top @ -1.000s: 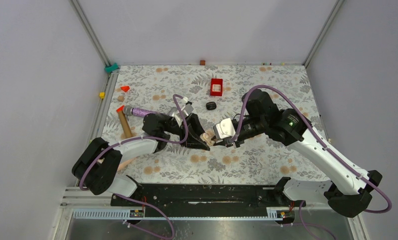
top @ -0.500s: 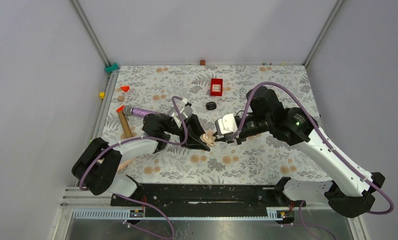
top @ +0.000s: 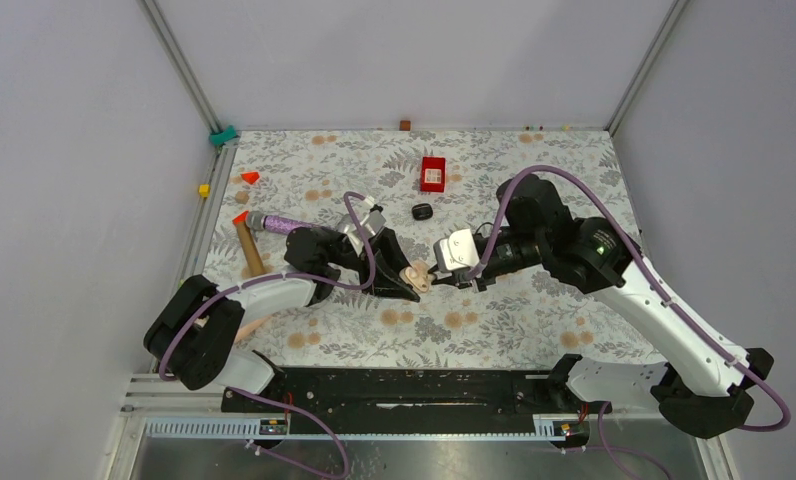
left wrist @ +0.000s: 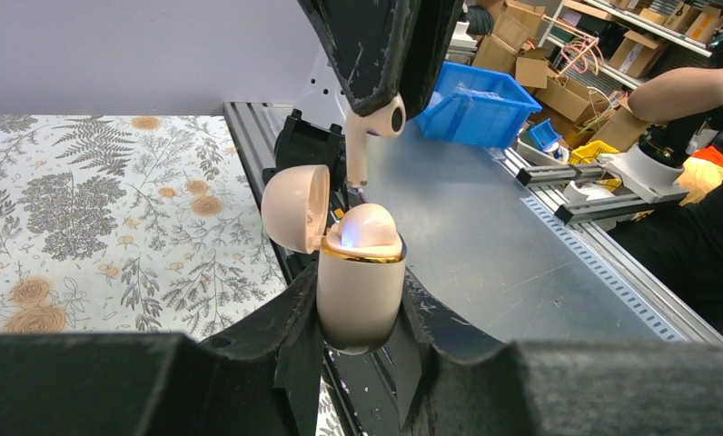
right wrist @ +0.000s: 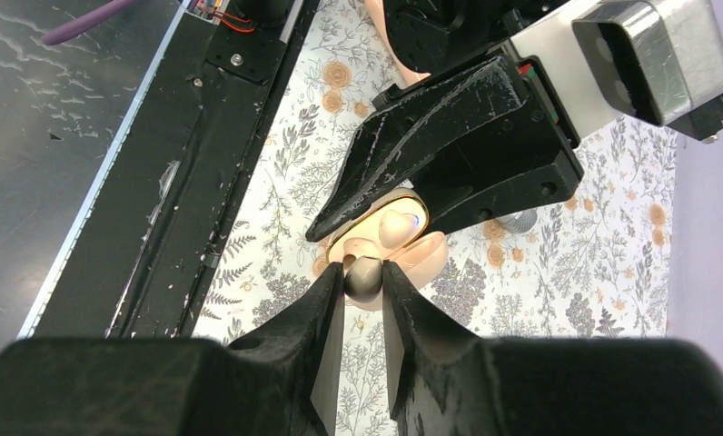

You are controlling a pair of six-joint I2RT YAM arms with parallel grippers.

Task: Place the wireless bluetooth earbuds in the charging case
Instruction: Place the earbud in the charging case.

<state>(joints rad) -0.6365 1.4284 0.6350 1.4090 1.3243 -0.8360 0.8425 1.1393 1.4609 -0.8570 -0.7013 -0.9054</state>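
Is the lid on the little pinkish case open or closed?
Open. The glossy beige rounded charging case has its hinged lid flipped aside, with one beige earbud seated inside.

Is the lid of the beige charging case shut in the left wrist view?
No, the beige charging case has its lid swung open to one side.

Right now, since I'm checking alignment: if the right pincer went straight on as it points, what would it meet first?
The right pincer's held earbud would probably meet the open charging case gripped by the left pincer, beside the seated earbud; depth is unclear.
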